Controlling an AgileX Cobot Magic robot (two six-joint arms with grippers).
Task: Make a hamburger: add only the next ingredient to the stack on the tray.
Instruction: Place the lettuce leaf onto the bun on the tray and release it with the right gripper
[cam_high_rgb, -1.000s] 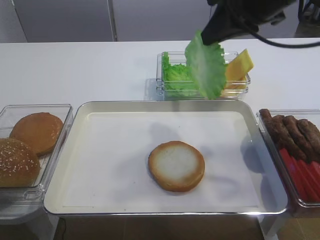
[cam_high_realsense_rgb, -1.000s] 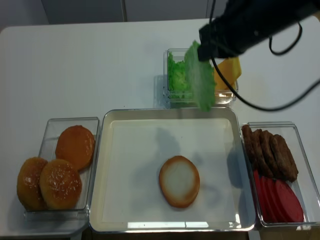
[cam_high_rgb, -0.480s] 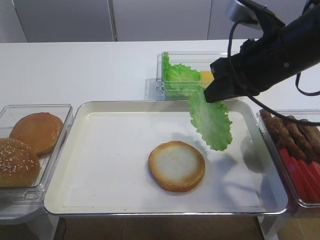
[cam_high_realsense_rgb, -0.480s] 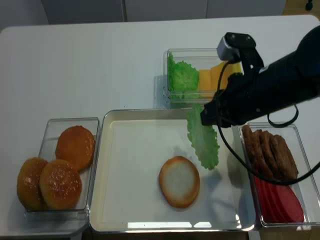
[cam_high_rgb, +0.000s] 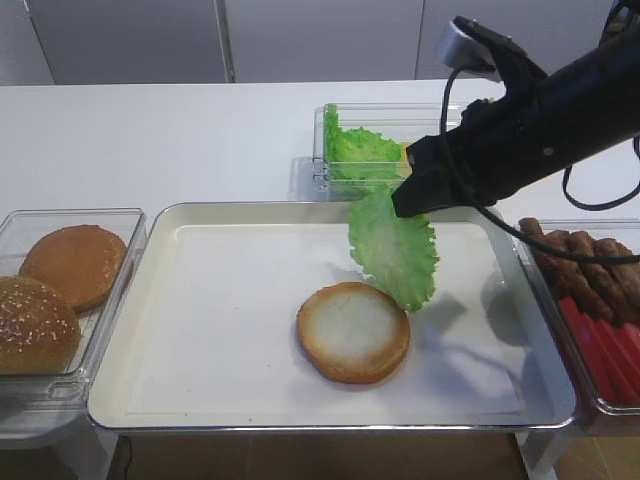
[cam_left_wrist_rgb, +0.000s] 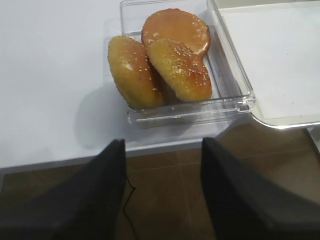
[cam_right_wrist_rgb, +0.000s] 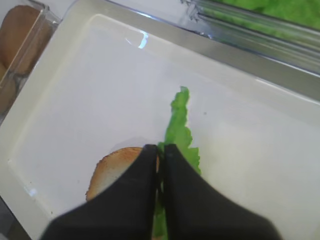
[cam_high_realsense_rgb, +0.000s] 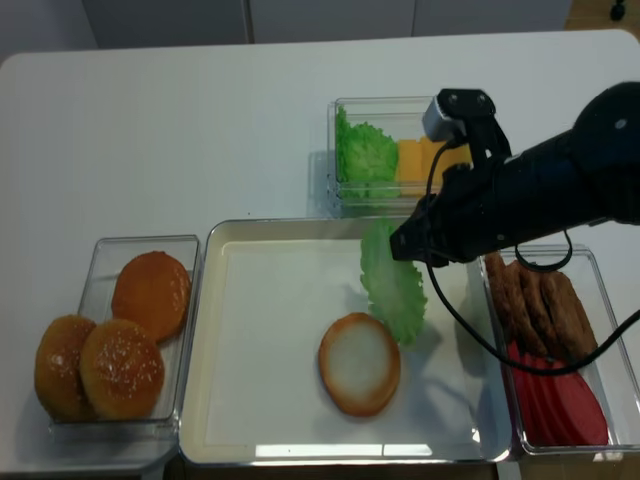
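The stack is a single bun bottom, pale cut face up, lying on the tray right of its middle. A green lettuce leaf hangs from my right gripper, which is shut on its top edge. The leaf's lower tip hovers just above the bun's back-right rim. In the right wrist view the shut gripper pinches the leaf, with the bun below to the left. My left gripper is open and holds nothing, off the table's front edge.
A clear tub of brown bun tops sits left of the tray. Behind the tray is a tub with lettuce and cheese. A tub of patties and red slices stands to the tray's right.
My right gripper carried the lettuce leaf from above the back tub down over the tray, then left toward the bun. The left gripper and the bun stayed put.
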